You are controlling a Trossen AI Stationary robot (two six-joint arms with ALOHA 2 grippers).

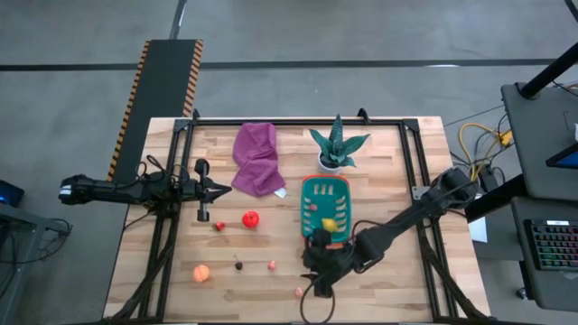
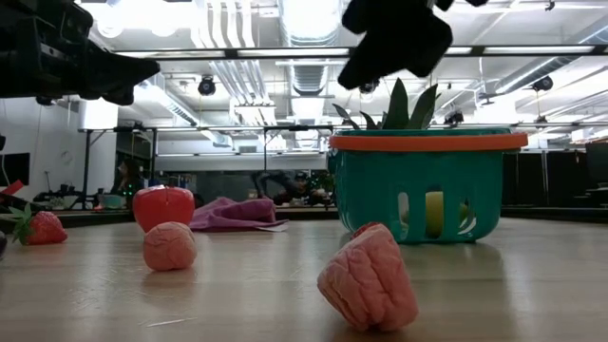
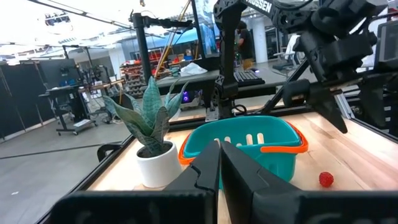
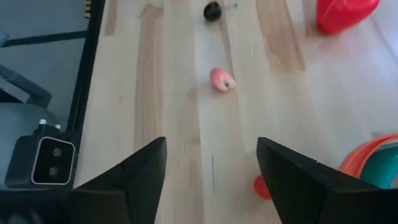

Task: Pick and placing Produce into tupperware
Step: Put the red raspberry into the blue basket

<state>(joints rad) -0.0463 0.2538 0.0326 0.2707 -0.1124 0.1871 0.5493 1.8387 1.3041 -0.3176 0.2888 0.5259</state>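
right gripper point(image 1: 318, 262) hovers wide apart, empty, just beside the basket point(image 1: 324, 209); pink piece point(image 4: 222, 79) lies ahead of its fingers on the wooden table point(image 1: 379, 171). left gripper point(image 1: 222, 189) pinched closed, waiting by the cloth point(image 1: 256, 158).

Overhead camera looking straight down on the whole pale wooden slatted table point(image 1: 271, 280), low camera sitting at tabletop level facing the room, both sharing the teal slotted plastic basket with orange rim point(image 1: 309, 203), wrist cameras peering forward past dark fingers.

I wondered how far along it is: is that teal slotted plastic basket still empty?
Not empty. The teal slotted plastic basket holds a yellow lemon, also visible through its slots from table height.
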